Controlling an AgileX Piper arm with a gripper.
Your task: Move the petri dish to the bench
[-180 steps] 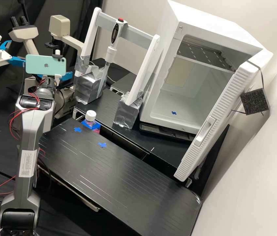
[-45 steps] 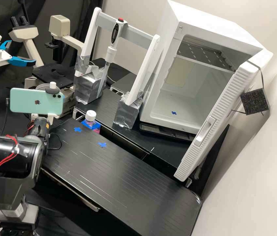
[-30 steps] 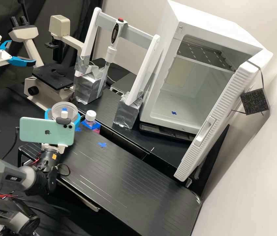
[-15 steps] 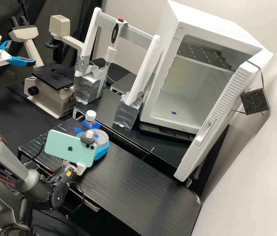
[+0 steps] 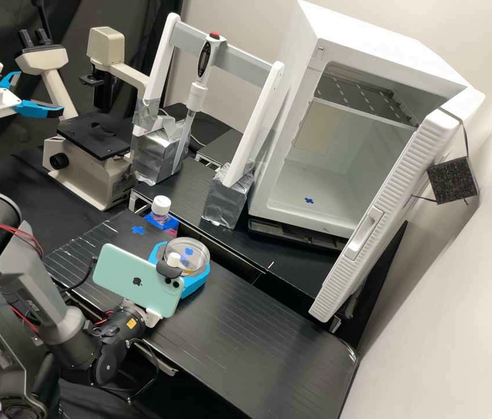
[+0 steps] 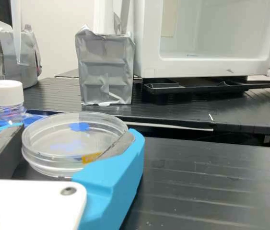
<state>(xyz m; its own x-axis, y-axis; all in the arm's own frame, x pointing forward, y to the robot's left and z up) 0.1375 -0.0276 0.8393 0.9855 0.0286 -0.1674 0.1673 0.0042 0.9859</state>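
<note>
My pincer [image 5: 186, 257] has the dish [image 5: 187, 254] in its grip, w/ one blue finger [image 6: 113, 175] on each side of it. The dish is round & clear, w/ a small orange bit at its side, & it sits close to flat b/w my 2 fingers. It's over the black bench [image 5: 257, 326], near the back edge; can't tell if its base touches the top or is a bit up. A blue mark shows thru the dish. There's another blue cross [image 5: 137, 230] on the bench nearby, close to the bottle [image 5: 161, 205]. The bottle has a white cap & pink stuff in it, w/ blue round it, & it stands upright by the bench's back edge, apart from the dish. My green phone [image 5: 136, 279] is on top of my wrist, tilted, w/ a white & black clamp on it. Behind the bench is a white stand [image 5: 265, 110] w/ its 2 legs in silver blocks [image 5: 224, 201], & a pipette [image 5: 198, 96] hangs upright from its bar. Next to that, on one side, is the microscope [image 5: 88, 169], cream w/ a black plate. On the other side is the big white box [image 5: 292, 215], door [image 5: 388, 203] wide open, w/ a shelf up high inside & a blue cross on its floor.
</note>
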